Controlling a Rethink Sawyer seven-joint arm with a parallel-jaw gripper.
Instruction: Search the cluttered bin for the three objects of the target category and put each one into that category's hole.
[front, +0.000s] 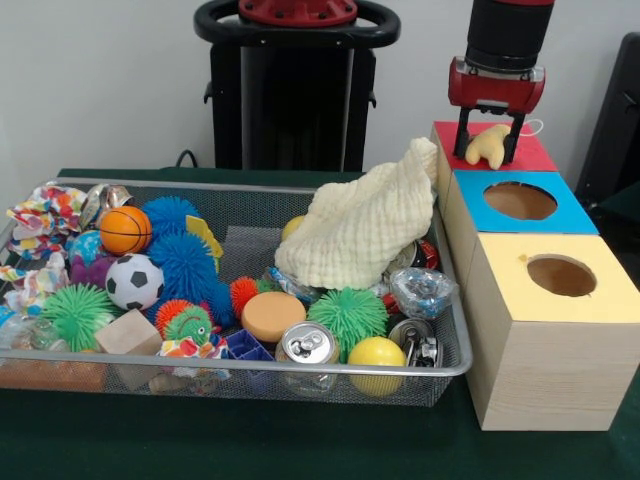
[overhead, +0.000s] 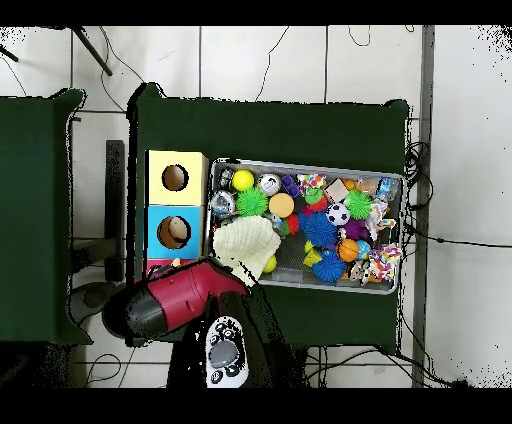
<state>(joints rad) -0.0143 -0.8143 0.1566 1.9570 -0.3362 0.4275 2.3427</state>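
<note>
Tool (front: 488, 148) hangs above the red-topped box (front: 530, 152), the farthest of three wooden boxes lined up along the tabletop's (front: 300, 440) right edge in the front view, its two black fingers spread wide around a small pale yellow plush toy (front: 487, 146) whose stubby limbs stick out below the tips. Toy sits on the red top; the hole in that box is not visible from either camera, since the arm covers it in the overhead view. Next in the row stands the blue-topped box (front: 570, 218), its round hole open, and nearest the camera the yellow-topped box (front: 530, 290), hole also open. Wire mesh bin (front: 240, 372) sits just beside the boxes and holds mixed clutter: a cream waffle cloth (front: 360, 225) heaped at the bin's end nearest the boxes, a mini basketball (front: 124, 229), a mini soccer ball (front: 134, 281), a blue spiky ball (front: 185, 262), a green spiky ball (front: 347, 317), a yellow ball (front: 377, 353), an orange disc (front: 272, 315), a wooden block (front: 128, 334), and a drink can (front: 307, 345) lying against the front wall. Crumpled patterned wrappers (front: 45, 212) lie at the bin's opposite end.
</note>
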